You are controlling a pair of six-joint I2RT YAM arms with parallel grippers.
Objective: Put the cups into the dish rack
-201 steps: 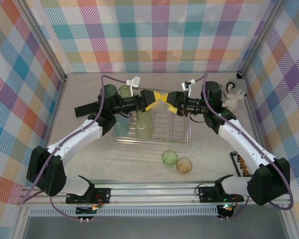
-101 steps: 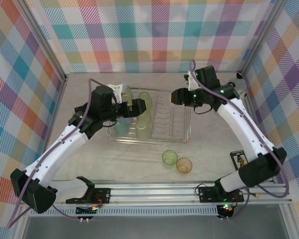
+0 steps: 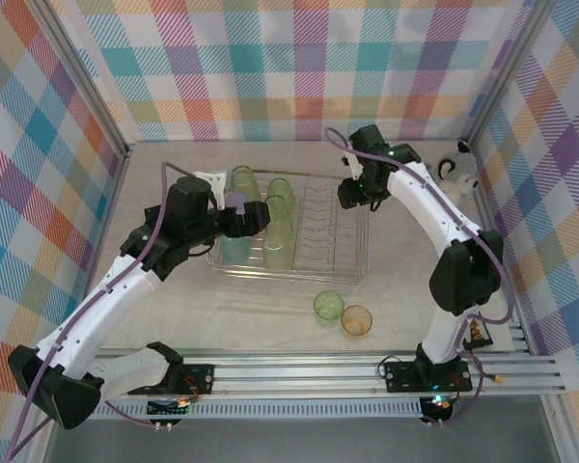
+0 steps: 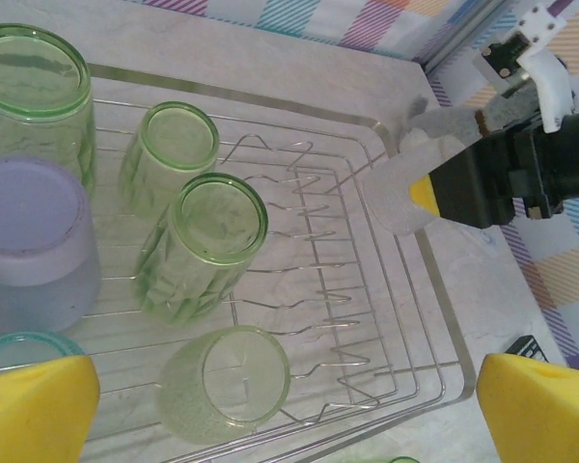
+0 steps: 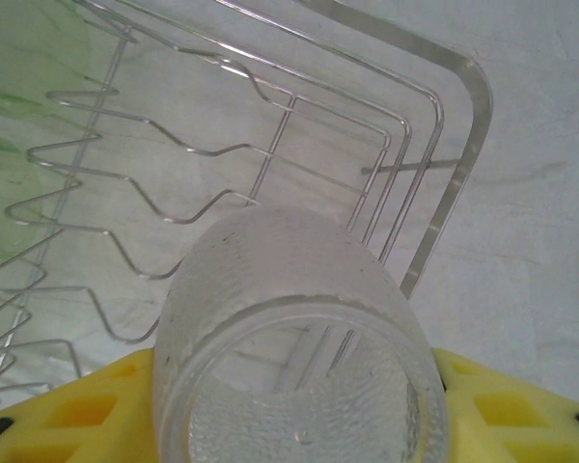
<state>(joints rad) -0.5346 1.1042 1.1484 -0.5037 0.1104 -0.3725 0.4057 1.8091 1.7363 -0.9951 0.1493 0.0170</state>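
the dish rack (image 3: 318, 243) stands in the middle of the table (image 3: 251, 313), and six cups are in its left half. in the left wrist view, a large green cup (image 4: 34, 87) is in the far left corner, and a smaller green cup (image 4: 169, 145) is just beside it to the right. the lavender cup (image 4: 34, 241) stands nearer than the large one, with its flat closed end facing up. a ribbed green cup (image 4: 207, 241) is next to it, against the row of plate dividers. the teal cup (image 4: 14, 349) and a pale green cup (image 4: 227, 381) are at the near side of the rack. the right half, with the wire dividers, holds no cup.

two cups are on the table in front of the rack, close to it: a green cup (image 3: 329, 307) and an orange cup (image 3: 357, 320), just beside each other, mouths up.

the right gripper (image 3: 352, 196) is closed on a frosted clear cup (image 5: 299, 338), with a yellow pad on each side of it. it hangs over the far right corner of the rack. i cannot tell if the cup touches the wire.

the left gripper (image 4: 285, 415) is wide open over the left part of the rack. its pads (image 4: 34, 410) are far apart and hold nothing.
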